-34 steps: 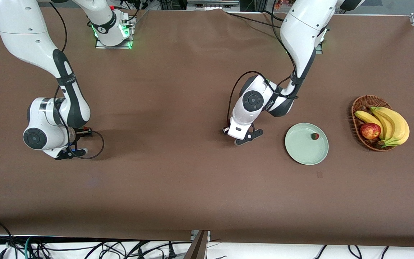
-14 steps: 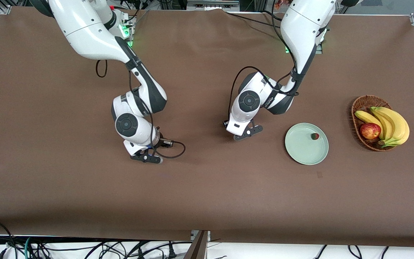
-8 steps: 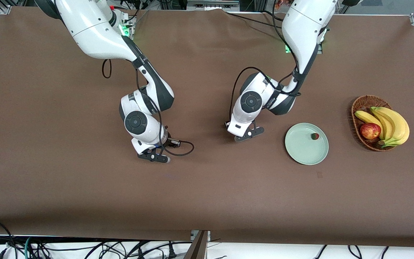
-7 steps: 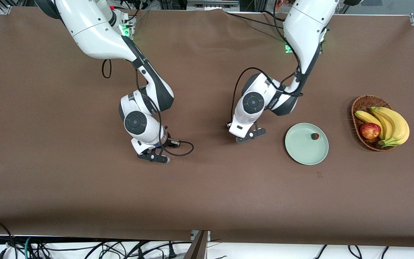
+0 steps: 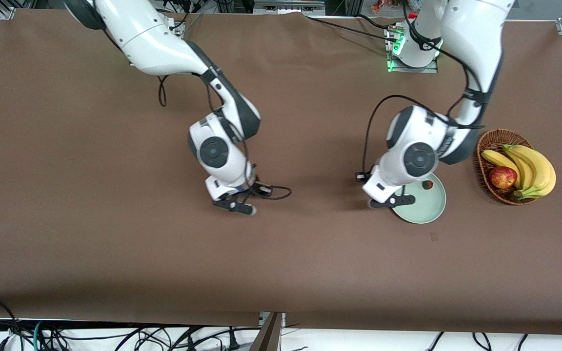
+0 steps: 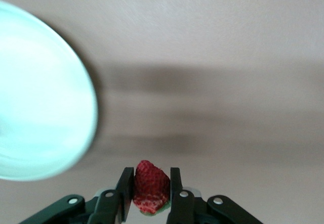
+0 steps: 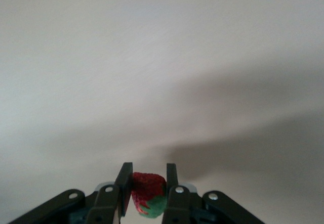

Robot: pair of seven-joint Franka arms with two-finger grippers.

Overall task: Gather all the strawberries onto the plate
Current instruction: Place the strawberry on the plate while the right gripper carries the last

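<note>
One strawberry (image 5: 427,185) lies in the pale green plate (image 5: 425,212), which sits beside the wicker basket. My left gripper (image 5: 389,201) hangs over the plate's edge toward the right arm's end, shut on a second strawberry (image 6: 150,187); the plate (image 6: 35,113) fills one side of the left wrist view. My right gripper (image 5: 234,206) is over the bare brown cloth near the table's middle, shut on another strawberry (image 7: 148,192) with its green top showing between the fingers (image 7: 124,183).
A brown wicker basket (image 5: 493,141) with bananas (image 5: 530,168) and a red apple (image 5: 502,177) stands toward the left arm's end, next to the plate. Brown cloth (image 5: 115,243) covers the table.
The left arm has swung from the table's middle to the plate with its strawberry. The right arm has travelled from its own end toward the middle, carrying its strawberry.
</note>
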